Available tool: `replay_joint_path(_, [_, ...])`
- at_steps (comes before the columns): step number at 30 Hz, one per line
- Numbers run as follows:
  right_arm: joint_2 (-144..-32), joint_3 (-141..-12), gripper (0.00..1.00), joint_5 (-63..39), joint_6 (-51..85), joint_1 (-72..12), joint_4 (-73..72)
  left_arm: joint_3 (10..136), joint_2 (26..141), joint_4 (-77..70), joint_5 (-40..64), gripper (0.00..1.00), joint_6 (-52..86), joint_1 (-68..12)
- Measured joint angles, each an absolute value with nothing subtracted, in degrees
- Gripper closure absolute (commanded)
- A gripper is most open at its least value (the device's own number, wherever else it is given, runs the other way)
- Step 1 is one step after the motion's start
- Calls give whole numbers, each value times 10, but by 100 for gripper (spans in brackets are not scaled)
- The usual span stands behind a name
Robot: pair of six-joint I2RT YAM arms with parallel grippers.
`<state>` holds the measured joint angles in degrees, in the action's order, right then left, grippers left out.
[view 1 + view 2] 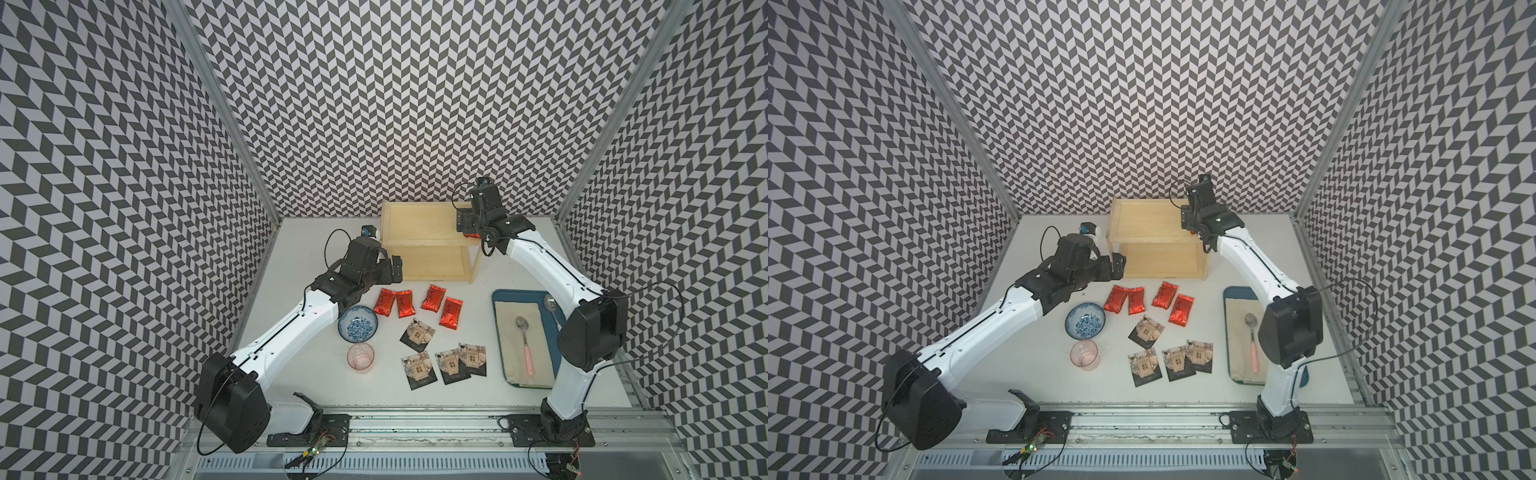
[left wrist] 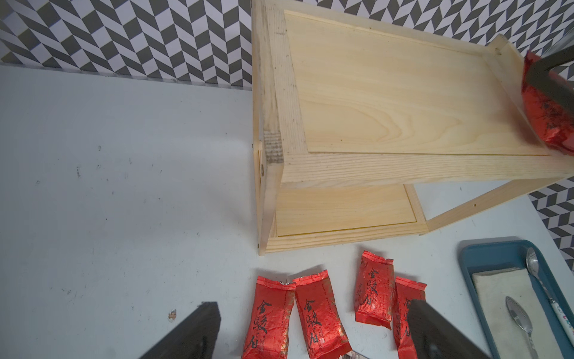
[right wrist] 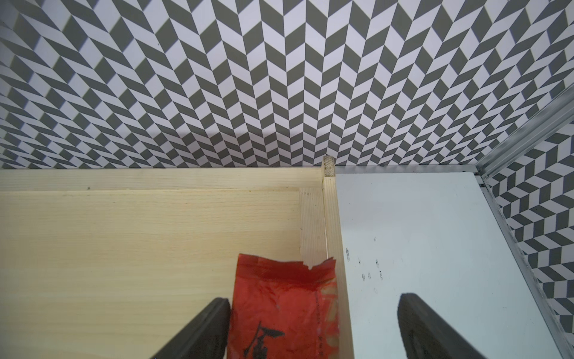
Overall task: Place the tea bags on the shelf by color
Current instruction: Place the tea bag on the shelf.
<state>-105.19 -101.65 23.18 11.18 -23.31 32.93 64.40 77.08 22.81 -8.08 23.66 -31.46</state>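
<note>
The right pincer point(image 3: 313, 298) stands wide open over the shelf point(image 3: 124, 233) and clamps nothing. One finger point(image 3: 205, 323) sits just beside a red pkt point(image 3: 279, 310); the other hangs out over the table point(image 3: 435, 233). That pkt lies flat on the top board at its right end, w/ one long edge riding up on the rim. In a top view only a sliver of it shows under the pincer.

The left pincer point(image 2: 313, 306) is wide open too and holds nothing. It hovers by the shelf's front-left corner, fingers framing the red pkts on the table. There are four in a loose row in front of the shelf: two touching point(image 1: 384, 302) point(image 1: 404, 304), and two more point(image 1: 432, 298) point(image 1: 451, 312) to their right.

The black pkts lie nearer the front edge — one alone point(image 1: 417, 332), then three in a row point(image 1: 419, 370) point(image 1: 452, 365) point(image 1: 473, 359), the right two overlapping.

To their left are a bowl point(image 1: 341, 321) and a cup point(image 1: 360, 358). To their right is a tray point(image 1: 505, 296) w/ a cloth point(image 1: 509, 332) — one spoon point(image 1: 524, 336) on the cloth, another point(image 1: 550, 305) beside it.
</note>
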Motion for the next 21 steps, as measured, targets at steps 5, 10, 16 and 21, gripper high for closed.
replay_joint_path(5, [-1049,-1013,11,224,112,-232,330,644,772,228,-81,1,237,-315])
replay_joint_path(10, [-1049,-1007,11,216,112,-232,330,644,773,228,-81,1,237,-315])
replay_joint_path(16, [-1045,-1003,12,207,115,-231,331,644,773,228,-83,1,237,-315])
replay_joint_path(21, [-1001,-988,14,199,133,-232,352,644,769,236,-83,1,237,-315])
